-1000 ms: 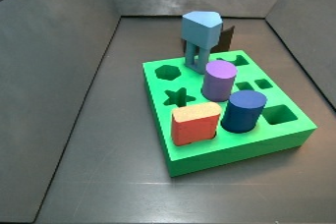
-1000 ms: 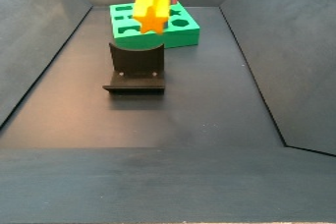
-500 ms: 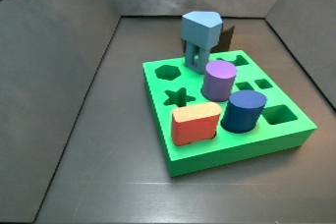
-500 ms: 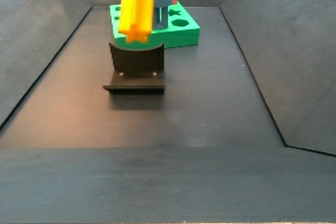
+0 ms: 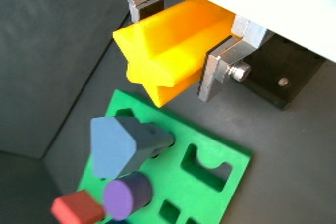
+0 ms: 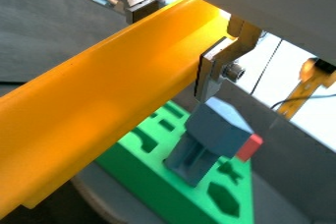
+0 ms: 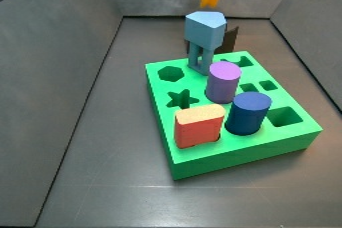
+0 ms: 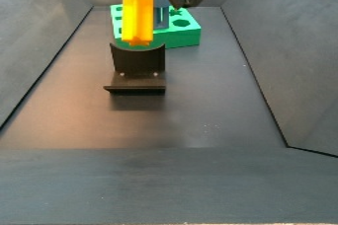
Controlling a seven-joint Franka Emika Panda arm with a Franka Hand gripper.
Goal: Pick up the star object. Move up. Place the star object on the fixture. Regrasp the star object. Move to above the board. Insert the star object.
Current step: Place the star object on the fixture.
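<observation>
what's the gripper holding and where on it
The gripper holds the star object, its fingers clamped on the star's opposite long sides, near its upper end.

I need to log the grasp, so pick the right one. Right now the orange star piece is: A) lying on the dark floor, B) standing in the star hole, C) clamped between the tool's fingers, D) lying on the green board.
C: in a wrist view the star piece sits between the silver fingers of the tool, up above the green board.
</observation>
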